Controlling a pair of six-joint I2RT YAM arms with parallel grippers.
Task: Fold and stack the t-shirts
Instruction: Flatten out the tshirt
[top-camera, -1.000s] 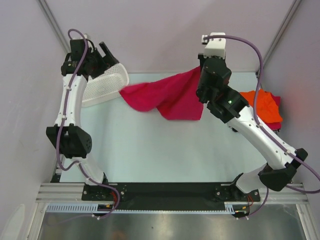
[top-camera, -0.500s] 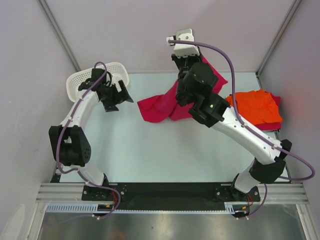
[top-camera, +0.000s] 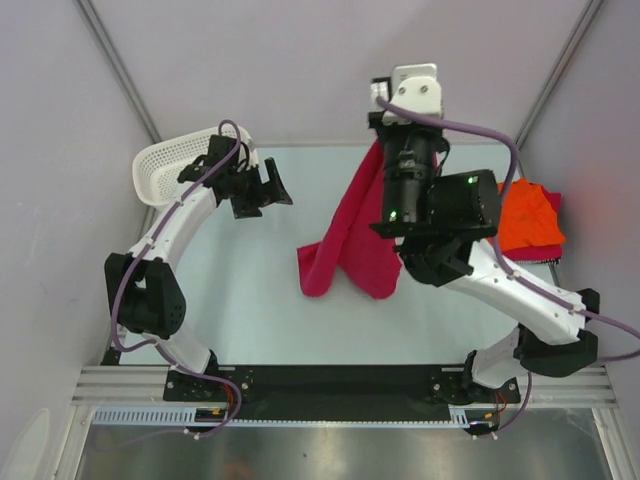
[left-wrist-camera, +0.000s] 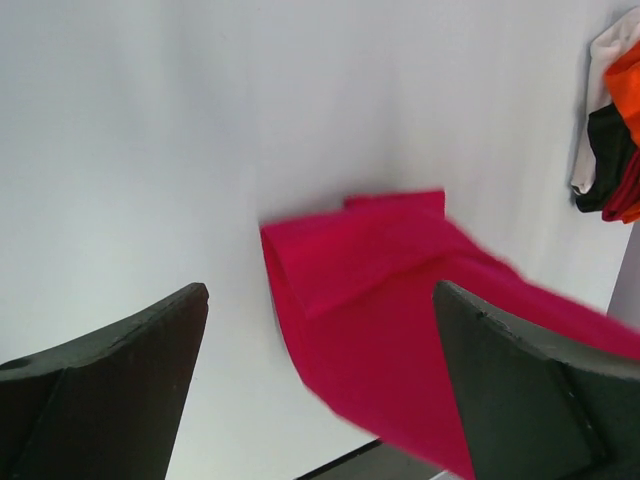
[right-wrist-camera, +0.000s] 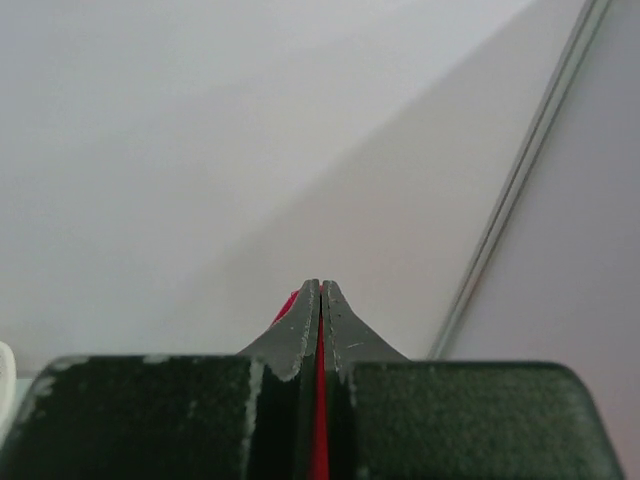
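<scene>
A crimson t-shirt (top-camera: 352, 250) hangs as a long drape from my raised right gripper (right-wrist-camera: 320, 287), which is shut on a fold of it; its lower end rests bunched on the table. In the right wrist view only a red sliver of the cloth (right-wrist-camera: 320, 430) shows between the closed fingers. My left gripper (top-camera: 272, 190) hovers left of the hanging shirt, apart from it, its jaws wide open and empty. In the left wrist view the crimson t-shirt (left-wrist-camera: 380, 300) lies ahead between the two dark fingers (left-wrist-camera: 120, 380). An orange t-shirt (top-camera: 525, 215) lies at the right edge on top of another crimson one (top-camera: 548, 252).
A white mesh basket (top-camera: 165, 165) stands tilted at the back left, behind the left arm. The right arm's forearm (top-camera: 445, 215) towers over the table's right-middle. Grey walls close in the back and both sides.
The right arm has swung the crimson shirt from the back toward the middle and lifted it, so it now hangs long. The left gripper has moved right, away from the basket.
</scene>
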